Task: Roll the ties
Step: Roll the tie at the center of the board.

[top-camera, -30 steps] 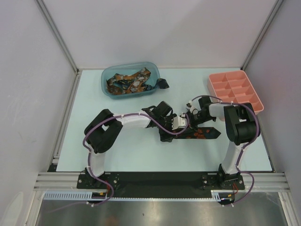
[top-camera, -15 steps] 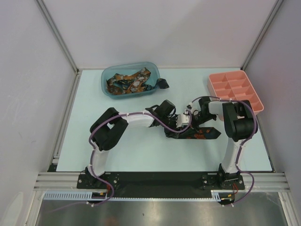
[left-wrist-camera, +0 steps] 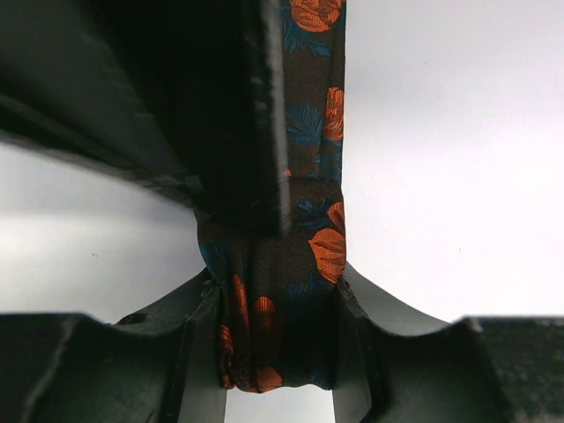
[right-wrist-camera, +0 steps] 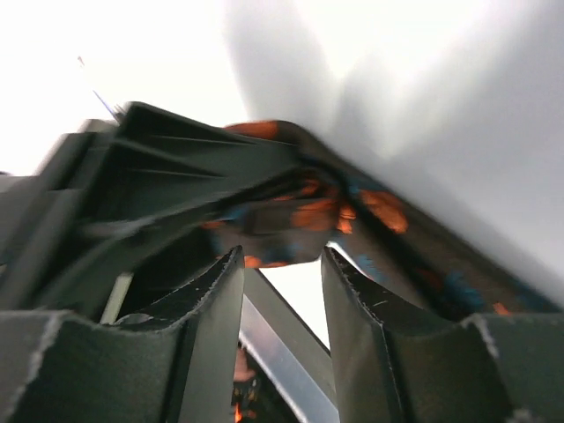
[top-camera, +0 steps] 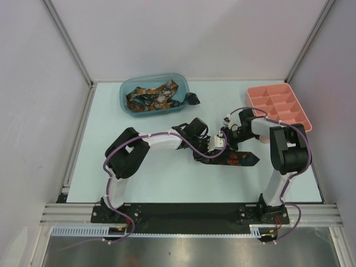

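Pale counter (top-camera: 156, 183), white walls all round, arm bases bolted at the near edge. Out from the left base, left hand (top-camera: 210, 146) reaching rightward, straight down the long axis of the tie (top-camera: 236, 158). Stretched left to right across mid-counter, pointed tip off to the right, folded end tucked in where the two hands meet.

Up close on the left wrist view: left hand (left-wrist-camera: 275, 295) clenched on the tie (left-wrist-camera: 308, 251), fabric filling the gap, fingers (left-wrist-camera: 198, 335) pressed against both edges.

Just behind, right hand (top-camera: 228, 133) angling in from the far right. Released: on its own view, right hand (right-wrist-camera: 280, 260) parted, tie (right-wrist-camera: 322, 207) beyond the tips, nothing between them.

So the folded end belongs to the left hand now. Looks like the left's job to carry the roll on toward the tip.

Against a second ago: left hand then spread wide and further left, now pushed in and clamped. Right hand then pinched tight, now let go.

Farther back, pink tray (top-camera: 253, 97) on the right. Blue bin (top-camera: 125, 94) on the left, more ties (top-camera: 150, 97) heaped inside, one dark end hanging over the rim.
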{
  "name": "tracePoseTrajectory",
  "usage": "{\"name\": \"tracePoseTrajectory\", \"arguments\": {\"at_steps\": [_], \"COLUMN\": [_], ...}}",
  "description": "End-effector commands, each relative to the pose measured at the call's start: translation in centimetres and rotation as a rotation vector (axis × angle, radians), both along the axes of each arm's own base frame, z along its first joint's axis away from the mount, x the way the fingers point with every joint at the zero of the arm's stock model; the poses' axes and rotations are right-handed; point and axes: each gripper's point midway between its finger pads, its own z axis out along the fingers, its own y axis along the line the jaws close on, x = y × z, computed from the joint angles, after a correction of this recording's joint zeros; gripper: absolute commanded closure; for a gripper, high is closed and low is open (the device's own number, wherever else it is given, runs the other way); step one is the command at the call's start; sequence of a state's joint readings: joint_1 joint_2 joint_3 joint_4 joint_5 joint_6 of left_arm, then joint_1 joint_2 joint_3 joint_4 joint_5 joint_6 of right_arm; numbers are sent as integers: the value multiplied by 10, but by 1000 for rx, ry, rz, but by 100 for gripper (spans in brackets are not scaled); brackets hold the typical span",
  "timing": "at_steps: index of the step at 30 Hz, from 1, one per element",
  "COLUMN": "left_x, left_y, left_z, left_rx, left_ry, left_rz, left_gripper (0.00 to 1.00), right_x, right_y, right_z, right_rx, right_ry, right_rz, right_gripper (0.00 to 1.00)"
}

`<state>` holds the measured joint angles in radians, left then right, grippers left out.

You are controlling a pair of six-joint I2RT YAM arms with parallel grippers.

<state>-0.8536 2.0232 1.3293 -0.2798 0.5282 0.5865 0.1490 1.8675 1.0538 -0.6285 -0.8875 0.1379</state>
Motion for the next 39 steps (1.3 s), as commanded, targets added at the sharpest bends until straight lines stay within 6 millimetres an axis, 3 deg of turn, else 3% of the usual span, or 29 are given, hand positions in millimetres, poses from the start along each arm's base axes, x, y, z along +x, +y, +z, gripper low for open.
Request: {"name": "tracePoseTrajectory", "arguments": {"at_steps": [1,10,13,14,16,19,23,29,39], "left_x": [-10,-6,-5,-5,-5,-4,7,8,5], "left_y": [27,25,25,25,25,23,15,2,-31], "left_z": [-18,-19,-18,-18,-17,-8,24,46,35], "left_rx": [131,142,142,142,138,105,-7,-105,-153], "left_ry": [43,39,39,39,41,43,7,10,45], "left_rz": [25,29,32,35,43,59,100,86,29], "left_gripper": [73,70,67,65,59,40,22,11,3], "right_x": [10,0,-1,-1,-1,-4,-5,-6,-17], "right_y": [15,32,29,26,21,10,-15,-41,-61], "right_z": [28,-4,-15,-18,-24,-32,-44,-54,-68], "right_rx": [70,40,10,-4,-25,-63,-150,-257,-410], "right_ry": [-99,-39,-35,-29,-25,-10,-3,-2,19], "right_rz": [-4,33,40,39,39,38,13,-4,41], "right_gripper": [55,60,73,89,100,100,100,100,100]}}
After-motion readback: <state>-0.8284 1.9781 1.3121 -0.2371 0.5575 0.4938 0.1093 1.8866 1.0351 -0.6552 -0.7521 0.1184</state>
